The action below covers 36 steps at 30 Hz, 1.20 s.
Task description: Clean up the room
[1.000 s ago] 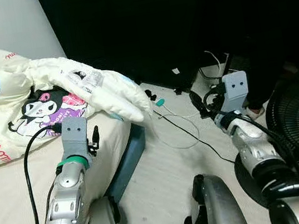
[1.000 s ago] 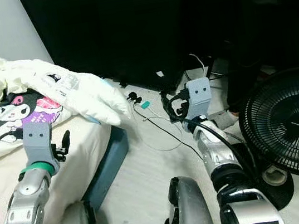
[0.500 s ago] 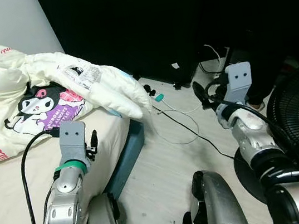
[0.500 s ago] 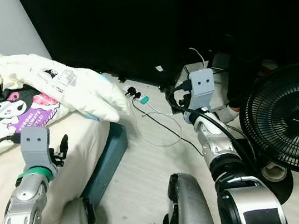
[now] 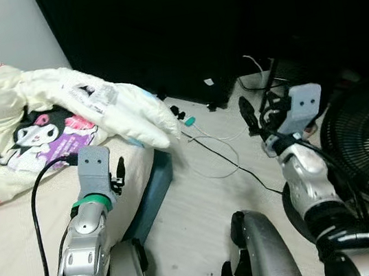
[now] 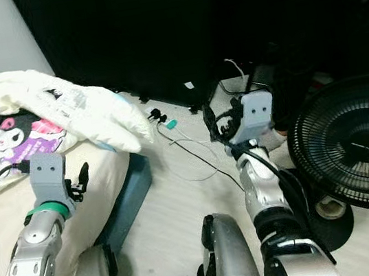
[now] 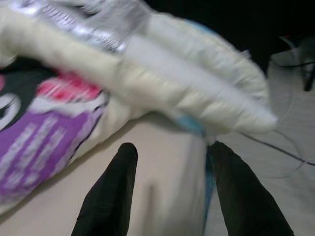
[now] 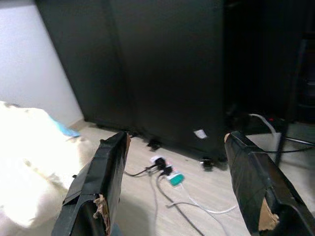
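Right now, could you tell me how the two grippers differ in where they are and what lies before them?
The left gripper hovers low over the bed, facing the cream duvet; the right gripper is raised above the floor, facing the dark cabinet and the cables. The left wrist casing stands upright; the right one is tilted. Both are open and empty.

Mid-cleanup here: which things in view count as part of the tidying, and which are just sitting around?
Part of the job:
- cream quilt hanging off the bed
- loose cables and teal plug on the floor
- left gripper and right gripper, both open and empty

Just there:
- black fan
- black cabinet
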{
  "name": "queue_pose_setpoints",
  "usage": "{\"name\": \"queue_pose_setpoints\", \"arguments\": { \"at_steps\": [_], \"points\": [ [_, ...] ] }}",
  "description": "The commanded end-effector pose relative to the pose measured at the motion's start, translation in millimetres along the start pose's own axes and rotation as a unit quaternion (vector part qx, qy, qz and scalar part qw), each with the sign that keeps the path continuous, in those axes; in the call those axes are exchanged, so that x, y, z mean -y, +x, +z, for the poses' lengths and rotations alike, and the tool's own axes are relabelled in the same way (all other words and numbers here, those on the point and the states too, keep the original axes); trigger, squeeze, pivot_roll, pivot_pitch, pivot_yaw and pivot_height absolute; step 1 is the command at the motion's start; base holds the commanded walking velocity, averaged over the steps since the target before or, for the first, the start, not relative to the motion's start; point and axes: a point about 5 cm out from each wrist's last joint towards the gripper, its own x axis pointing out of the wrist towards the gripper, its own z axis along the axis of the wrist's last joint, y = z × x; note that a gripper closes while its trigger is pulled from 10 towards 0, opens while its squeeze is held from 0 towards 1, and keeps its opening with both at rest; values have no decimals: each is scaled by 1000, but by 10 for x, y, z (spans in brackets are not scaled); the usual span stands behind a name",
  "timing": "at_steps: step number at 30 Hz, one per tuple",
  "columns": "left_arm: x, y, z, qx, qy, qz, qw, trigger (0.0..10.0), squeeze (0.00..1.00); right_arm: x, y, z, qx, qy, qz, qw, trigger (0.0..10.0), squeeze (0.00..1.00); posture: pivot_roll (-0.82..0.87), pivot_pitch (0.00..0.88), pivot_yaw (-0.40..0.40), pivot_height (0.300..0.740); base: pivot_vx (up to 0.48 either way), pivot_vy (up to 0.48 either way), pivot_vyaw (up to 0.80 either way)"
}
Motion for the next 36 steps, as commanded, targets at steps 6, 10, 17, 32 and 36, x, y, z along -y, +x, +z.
{"name": "queue_pose_setpoints", "arguments": {
  "at_steps": [6,10,17,32,36],
  "points": [
    [68,-23,-69,-16,-2,-11,1000,10000,0,20,-83,-32,6,10,-9,1000,10000,0,108,135,41,570,0,0,-434],
    [84,-21,-66,-16,-3,-13,1000,10000,0,22,-95,-26,6,10,-11,1000,10000,0,107,133,41,578,0,0,-441],
    [99,-10,-57,-15,-3,-16,1000,10000,0,24,-105,-19,8,7,-12,1000,10000,0,107,127,41,591,0,0,-438],
    [127,-11,-59,-15,-5,-19,1000,10000,0,60,-123,-6,5,3,-20,1000,10000,0,104,129,41,620,0,0,-453],
    [129,-11,-59,-15,-5,-19,1000,10000,0,60,-124,-4,6,3,-20,1000,10000,0,104,128,41,620,0,0,-477]
  ]
}}
